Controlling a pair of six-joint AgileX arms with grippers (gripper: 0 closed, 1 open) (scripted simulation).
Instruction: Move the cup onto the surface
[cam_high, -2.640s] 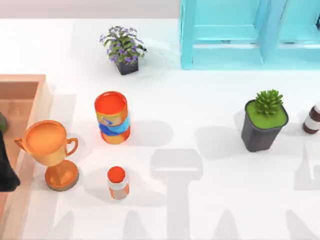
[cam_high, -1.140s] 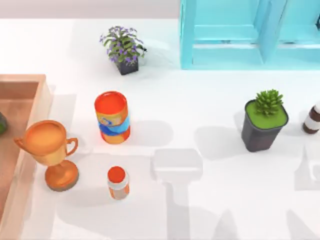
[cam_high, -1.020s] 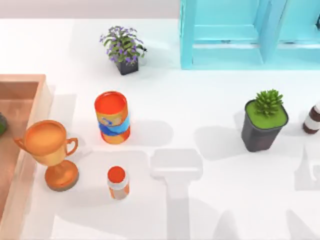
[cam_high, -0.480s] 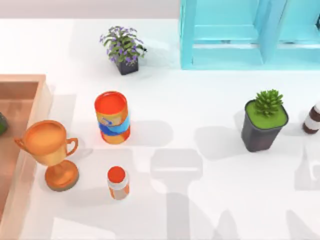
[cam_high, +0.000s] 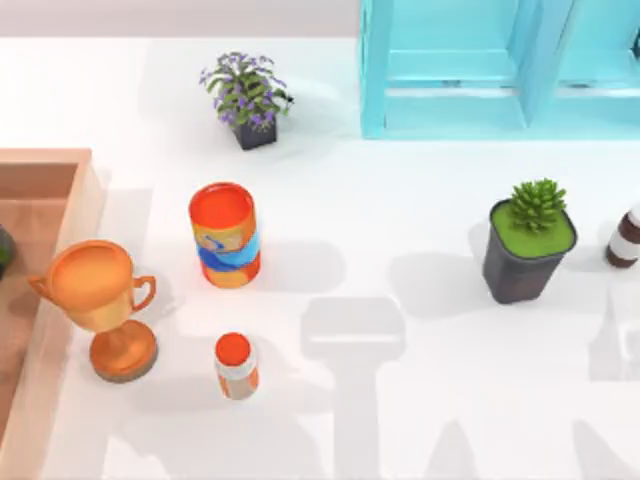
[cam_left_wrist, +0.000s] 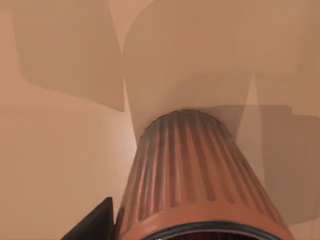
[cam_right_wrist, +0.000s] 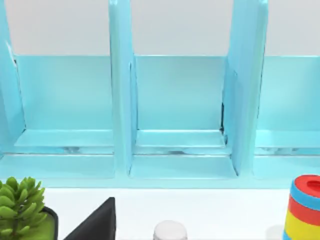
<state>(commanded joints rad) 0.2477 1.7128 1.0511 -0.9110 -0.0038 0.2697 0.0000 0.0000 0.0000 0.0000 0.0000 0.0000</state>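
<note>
While the left gripper's opening cannot be judged, the cup (cam_left_wrist: 195, 180) could tip inside the tray (cam_high: 40, 170) at nine o'clock.

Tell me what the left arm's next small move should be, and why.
Probably lift a little higher, then carry toward the white tabletop. The left wrist view shows the ribbed reddish-brown cup close under the camera, over the brown wooden tray, so it seems held but not yet over the table.

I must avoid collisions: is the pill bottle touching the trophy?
Apart. The top view shows bare white tabletop between the pill bottle and the trophy's base.
</note>
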